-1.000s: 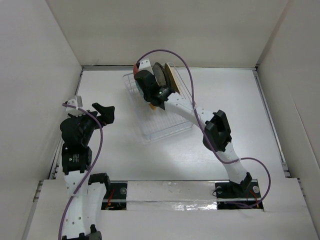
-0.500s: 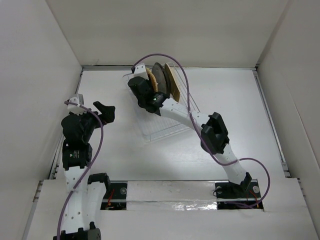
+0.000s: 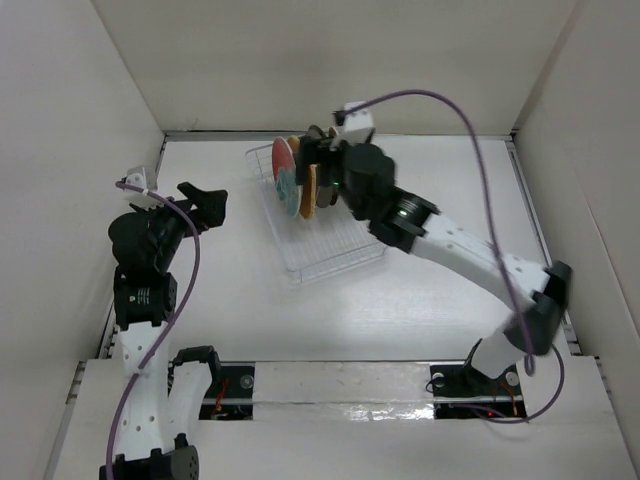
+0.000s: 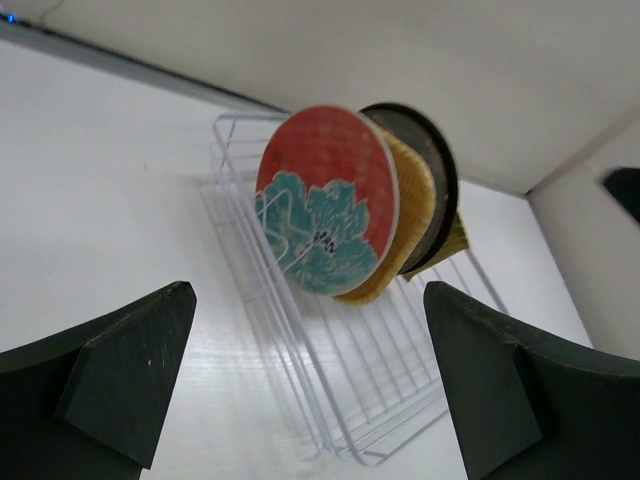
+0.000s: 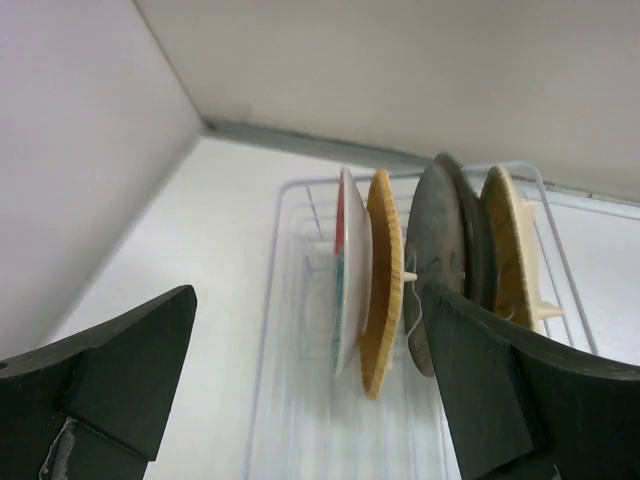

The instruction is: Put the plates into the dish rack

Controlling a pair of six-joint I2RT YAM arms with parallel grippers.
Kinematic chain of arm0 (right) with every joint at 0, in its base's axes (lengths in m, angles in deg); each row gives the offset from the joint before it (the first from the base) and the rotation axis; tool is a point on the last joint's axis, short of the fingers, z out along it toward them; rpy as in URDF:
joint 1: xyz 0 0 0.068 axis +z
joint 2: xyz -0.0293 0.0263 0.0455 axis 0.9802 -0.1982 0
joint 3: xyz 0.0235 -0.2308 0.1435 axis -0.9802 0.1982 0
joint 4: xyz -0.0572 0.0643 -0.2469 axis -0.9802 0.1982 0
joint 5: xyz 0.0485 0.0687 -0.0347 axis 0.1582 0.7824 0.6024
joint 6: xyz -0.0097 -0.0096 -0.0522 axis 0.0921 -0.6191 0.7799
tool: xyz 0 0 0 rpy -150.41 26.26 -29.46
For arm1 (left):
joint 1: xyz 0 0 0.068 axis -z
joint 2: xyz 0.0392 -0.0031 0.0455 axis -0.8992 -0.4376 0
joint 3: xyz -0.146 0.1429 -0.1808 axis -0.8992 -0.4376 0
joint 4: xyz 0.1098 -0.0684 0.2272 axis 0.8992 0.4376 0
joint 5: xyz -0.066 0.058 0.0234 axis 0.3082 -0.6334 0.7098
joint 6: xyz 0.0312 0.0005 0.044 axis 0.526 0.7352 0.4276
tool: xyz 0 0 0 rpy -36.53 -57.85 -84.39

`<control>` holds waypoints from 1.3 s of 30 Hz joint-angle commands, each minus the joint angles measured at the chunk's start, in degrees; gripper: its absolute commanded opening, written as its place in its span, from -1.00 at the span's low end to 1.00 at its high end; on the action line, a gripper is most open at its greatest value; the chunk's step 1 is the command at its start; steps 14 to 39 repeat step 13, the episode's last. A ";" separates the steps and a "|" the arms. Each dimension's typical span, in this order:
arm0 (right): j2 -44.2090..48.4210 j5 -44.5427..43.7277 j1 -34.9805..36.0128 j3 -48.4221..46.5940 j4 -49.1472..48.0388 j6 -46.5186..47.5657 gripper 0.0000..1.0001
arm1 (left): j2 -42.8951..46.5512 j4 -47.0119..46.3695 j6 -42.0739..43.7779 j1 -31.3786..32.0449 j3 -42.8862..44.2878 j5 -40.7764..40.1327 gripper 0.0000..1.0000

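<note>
The clear dish rack (image 3: 335, 252) lies at the back middle of the table. Several plates stand on edge in a row in it. The red plate with a teal flower (image 3: 284, 176) is at the left end, and the plain orange one (image 3: 309, 188) is beside it. In the left wrist view the red plate (image 4: 325, 215) faces me, with the orange plate (image 4: 403, 235) and a dark plate (image 4: 436, 170) behind it. My right gripper (image 3: 322, 170) is open up near the row, holding nothing. My left gripper (image 3: 190, 208) is open, well left of the rack.
The right wrist view shows the row edge-on: red plate (image 5: 345, 265), orange plate (image 5: 383, 280), dark plate (image 5: 437, 255) and a cream-yellow one (image 5: 505, 250). White walls enclose the table on three sides. The rack's near half (image 4: 400, 390) holds nothing.
My right gripper has opened and let go of the red plate, which now stands at the left end of the row. The right arm has swung out to the right. The left arm rose slightly.
</note>
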 commanded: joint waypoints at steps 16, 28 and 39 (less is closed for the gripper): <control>45.18 -5.09 -10.08 39.68 -12.47 -7.42 0.99 | 8.37 -16.24 -6.81 0.24 4.18 6.38 0.98; 45.18 -5.09 -10.08 39.68 -12.47 -7.42 0.99 | 8.37 -16.24 -6.81 0.24 4.18 6.38 0.98; 45.18 -5.09 -10.08 39.68 -12.47 -7.42 0.99 | 8.37 -16.24 -6.81 0.24 4.18 6.38 0.98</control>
